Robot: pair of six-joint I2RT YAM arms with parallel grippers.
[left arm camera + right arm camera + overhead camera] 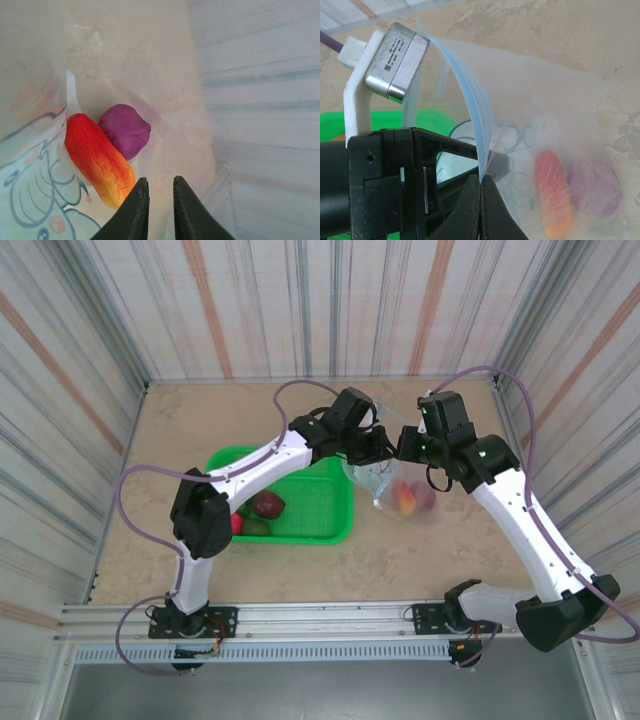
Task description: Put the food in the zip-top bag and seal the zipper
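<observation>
Right hand (pixel 480 184) tight on zipper (pixel 470 95), left hand (pixel 161 183) inside zip-top bag (pixel 545 100).

Left arm (pixel 262 457) reaches inward, jaws narrowly parted. Right arm (pixel 515 505) bends toward it, jaws pinched shut on the zip-top bag (pixel 535 95) edge.

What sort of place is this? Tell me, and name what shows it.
Probably a robot test cell, not a kitchen: striped panel walls box in a tabletop, the left arm and right arm are bolted to a metal rail, and the food is toys.
</observation>
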